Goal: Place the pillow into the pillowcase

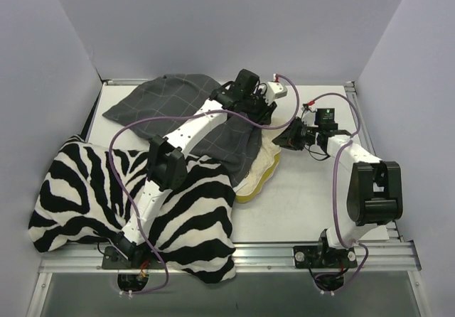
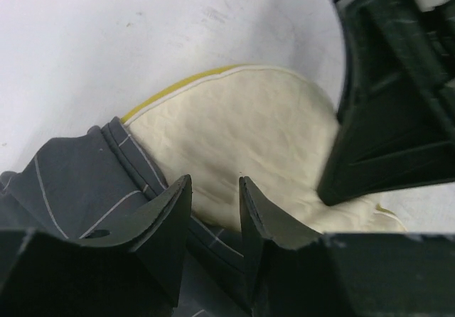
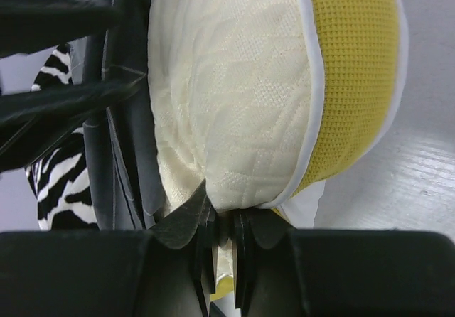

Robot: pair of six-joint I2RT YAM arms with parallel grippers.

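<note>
pillow: white quilted rectangular pillow (image 3: 234, 89) with a yellow mesh side, partly inside the case, exposed end on white table (image 1: 306, 203)
pillowcase: dark grey checked fabric pillowcase (image 1: 178, 104), hem lying across pillow
left gripper (image 2: 215, 210): jaws apart over hem
right gripper (image 3: 222, 235): pinched on pillow's edge
zebra-striped cushion (image 1: 85, 189): under left arm

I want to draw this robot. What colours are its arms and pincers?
The left arm and right arm are white with chunky black joints, each trailing a purple cable. The left pincer and right pincer have black wedge-shaped fingers.
</note>
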